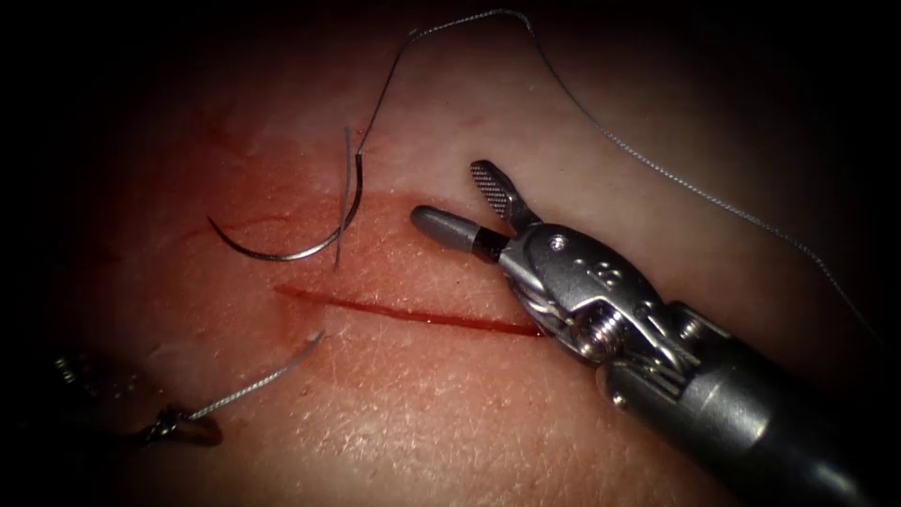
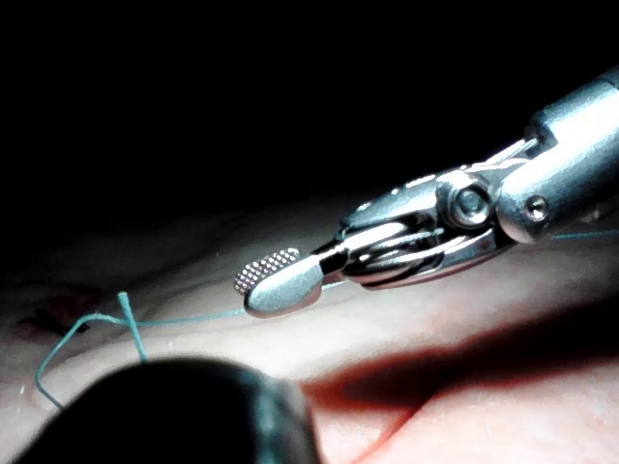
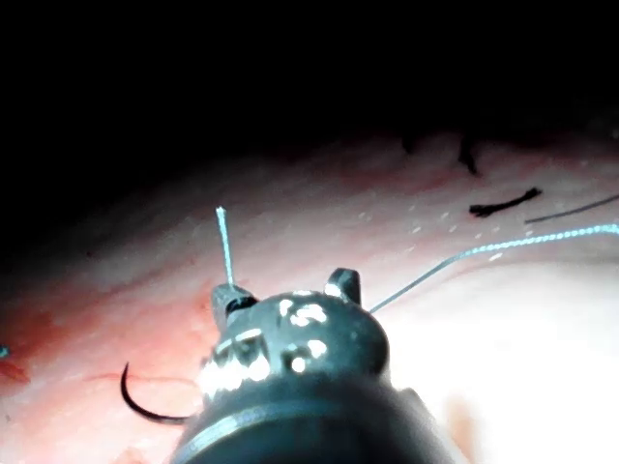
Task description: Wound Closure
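Needle [image 1: 282,246] and thread [image 1: 657,164] on tissue [image 1: 422,413]

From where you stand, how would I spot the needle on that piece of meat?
Find the red cut across the tissue. Just above its left end lies the needle, free, held by neither tool. Unlike the pale, wavy thread, it is a dark, smooth, hook-like curve.

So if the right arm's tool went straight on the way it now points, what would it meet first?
Probably the needle, lying free on the tissue ahead of the right tool's open, empty jaws. Depth is unclear; it might pass above.
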`<control>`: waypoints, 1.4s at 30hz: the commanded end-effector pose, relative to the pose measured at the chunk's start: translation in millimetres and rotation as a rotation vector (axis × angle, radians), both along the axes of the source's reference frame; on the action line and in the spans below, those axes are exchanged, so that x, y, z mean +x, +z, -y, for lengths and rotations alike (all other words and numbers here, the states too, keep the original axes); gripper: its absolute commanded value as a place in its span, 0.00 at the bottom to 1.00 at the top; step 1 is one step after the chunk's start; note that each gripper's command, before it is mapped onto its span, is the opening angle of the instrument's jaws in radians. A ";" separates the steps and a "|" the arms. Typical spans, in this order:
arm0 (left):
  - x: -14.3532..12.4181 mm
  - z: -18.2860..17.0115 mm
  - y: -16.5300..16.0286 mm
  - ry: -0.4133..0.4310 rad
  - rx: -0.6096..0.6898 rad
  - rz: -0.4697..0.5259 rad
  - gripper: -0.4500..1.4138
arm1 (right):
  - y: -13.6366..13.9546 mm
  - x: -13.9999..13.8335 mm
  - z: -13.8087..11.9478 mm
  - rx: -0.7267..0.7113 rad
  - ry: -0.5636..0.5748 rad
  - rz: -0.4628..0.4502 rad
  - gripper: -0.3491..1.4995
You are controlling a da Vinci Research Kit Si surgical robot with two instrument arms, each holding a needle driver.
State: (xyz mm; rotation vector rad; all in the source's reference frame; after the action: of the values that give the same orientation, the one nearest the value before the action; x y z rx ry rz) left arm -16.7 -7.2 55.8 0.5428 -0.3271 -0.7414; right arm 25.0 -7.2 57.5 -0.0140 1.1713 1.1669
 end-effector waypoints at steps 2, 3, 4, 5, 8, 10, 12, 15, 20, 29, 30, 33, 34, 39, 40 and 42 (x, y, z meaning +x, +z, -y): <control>-1.5 -4.4 -1.3 -0.086 -0.043 0.066 0.00 | -0.7 0.8 -0.5 0.004 -0.059 -0.051 0.88; -1.9 -5.5 -1.6 -0.119 -0.048 0.085 0.00 | -0.7 1.0 0.0 0.012 -0.086 -0.076 0.88; -2.2 -6.6 -1.8 -0.150 -0.061 0.099 0.00 | -0.7 1.1 0.4 0.020 -0.098 -0.092 0.86; -3.2 -9.3 -2.2 -0.233 -0.079 0.130 0.00 | -0.7 1.3 1.3 0.039 -0.120 -0.124 0.84; -4.5 -13.0 -2.1 -0.338 -0.083 0.153 0.00 | -0.8 1.7 2.3 0.084 -0.145 -0.176 0.82; -5.7 -15.8 -1.2 -0.386 -0.113 0.167 0.00 | -1.2 2.1 3.4 0.150 -0.171 -0.239 0.75; -6.8 -17.4 0.1 -0.429 -0.111 0.183 0.00 | -1.9 3.1 4.7 0.214 -0.192 -0.293 0.68; -8.1 -17.9 1.8 -0.449 -0.098 0.204 0.00 | -2.4 5.5 6.8 0.265 -0.244 -0.341 0.66; -9.2 -18.1 2.7 -0.457 -0.104 0.220 0.00 | -1.2 10.3 9.2 0.297 -0.273 -0.370 0.71; -10.0 -17.9 2.7 -0.455 -0.110 0.222 0.00 | 0.3 17.8 8.0 0.313 -0.148 -0.361 0.80; -10.1 -17.8 2.8 -0.450 -0.112 0.224 0.00 | 0.3 18.5 7.9 0.298 -0.138 -0.381 0.80; -10.1 -17.8 2.8 -0.438 -0.116 0.228 0.00 | 0.0 18.6 7.8 0.289 -0.130 -0.398 0.73; -10.1 -17.7 2.8 -0.432 -0.117 0.231 0.00 | -0.1 18.5 7.7 0.290 -0.129 -0.398 0.67; -10.1 -17.6 2.8 -0.428 -0.121 0.232 0.00 | -0.7 18.3 7.1 0.289 -0.091 -0.387 0.75; -10.1 -17.6 2.8 -0.428 -0.121 0.232 0.00 | -1.0 18.0 7.1 0.290 -0.091 -0.390 0.68; -10.0 -17.6 2.8 -0.423 -0.124 0.233 0.00 | -1.7 17.3 6.8 0.296 -0.093 -0.393 0.65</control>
State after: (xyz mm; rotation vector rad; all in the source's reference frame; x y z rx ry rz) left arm -26.4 9.2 59.4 0.4517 -0.7055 -1.0605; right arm 41.9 -15.2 56.5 0.5149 1.3021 1.2890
